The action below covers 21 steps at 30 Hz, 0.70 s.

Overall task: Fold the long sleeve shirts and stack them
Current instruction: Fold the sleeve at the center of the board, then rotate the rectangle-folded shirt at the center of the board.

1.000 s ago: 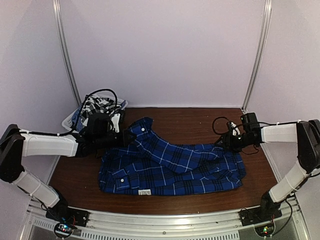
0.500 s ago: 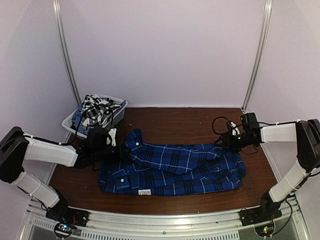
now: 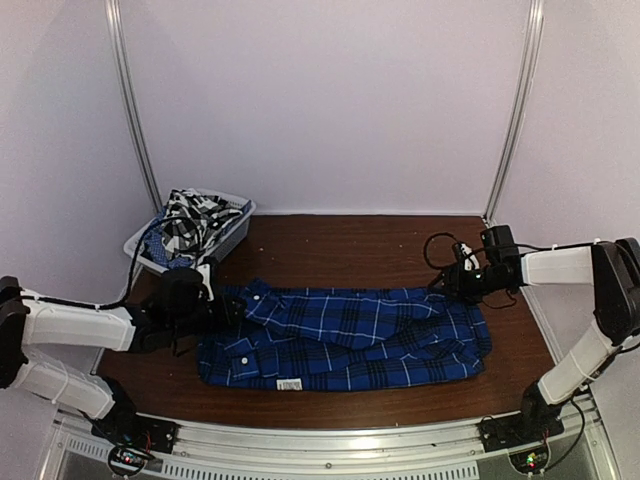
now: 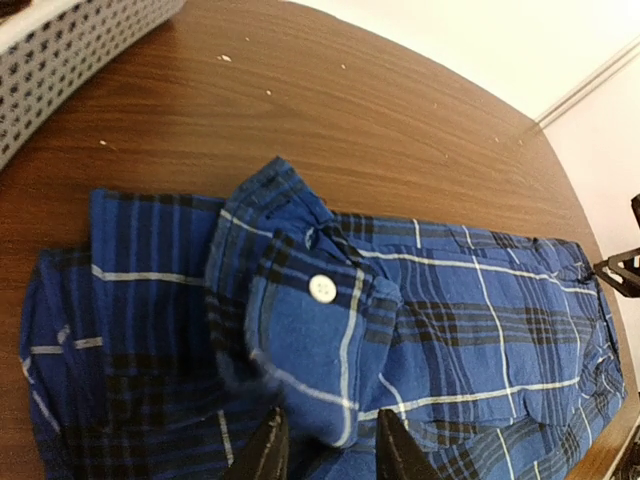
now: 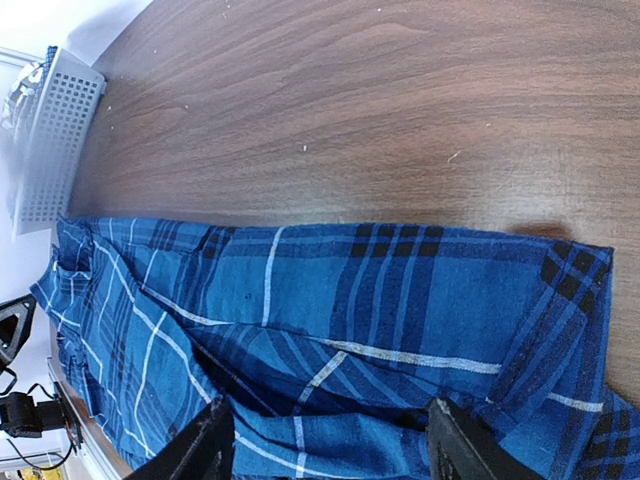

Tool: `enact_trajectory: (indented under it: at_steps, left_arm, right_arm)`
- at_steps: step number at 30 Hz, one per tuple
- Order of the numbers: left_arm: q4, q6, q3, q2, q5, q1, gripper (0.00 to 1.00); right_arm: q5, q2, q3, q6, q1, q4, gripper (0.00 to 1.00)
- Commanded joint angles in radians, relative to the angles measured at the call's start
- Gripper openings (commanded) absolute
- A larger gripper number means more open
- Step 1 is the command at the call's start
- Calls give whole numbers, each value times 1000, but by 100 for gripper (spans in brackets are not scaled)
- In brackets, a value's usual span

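Two arms are bolted at the near edge of the dark brown wooden table [image 3: 350, 245], and both reach in over the same garment. Closest to the front lies the royal blue and navy plaid button-up shirt with thin white lines [image 3: 350, 345], spread out sideways across the middle of the table. It has a small white label [image 3: 289, 384] on its near hem and one sleeve laid along its far edge.

The left gripper [image 3: 222, 305] sits low at the shirt's left end. From the wrist cam its fingers [image 4: 265, 455] stand apart with the sleeve cuff in the gap, and the cloth doesn't look squeezed. The cuff's little white button [image 4: 321, 288] faces up just beyond the tips.

Over on the other side, the right gripper [image 3: 445, 284] hangs at the shirt's far right corner. Its fingers [image 5: 210, 440] are spread wide over the plaid, and honestly I can't tell if the tips actually touch the fabric.

Farther back, at the far left corner, there's a white plastic mesh basket [image 3: 232, 232]. The black-and-white checked shirt [image 3: 190, 215] is heaped inside it, well apart from the blue one.
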Motion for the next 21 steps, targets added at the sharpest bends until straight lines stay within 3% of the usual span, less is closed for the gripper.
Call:
enact_trajectory:
  at_steps: [1, 7, 16, 21]
  left_arm:
    - [-55, -26, -32, -108, -143, -10, 35]
    - [21, 64, -23, -146, -99, -25, 49]
    - [143, 177, 145, 147, 156, -27, 51]
    - [123, 228, 219, 279, 193, -27, 52]
  right_arm:
    - [25, -20, -2, -14, 10, -1, 67]
    - [62, -70, -7, -13, 41, -32, 67]
    - [160, -191, -100, 38, 142, -67, 67]
    - [182, -190, -174, 82, 197, -13, 67]
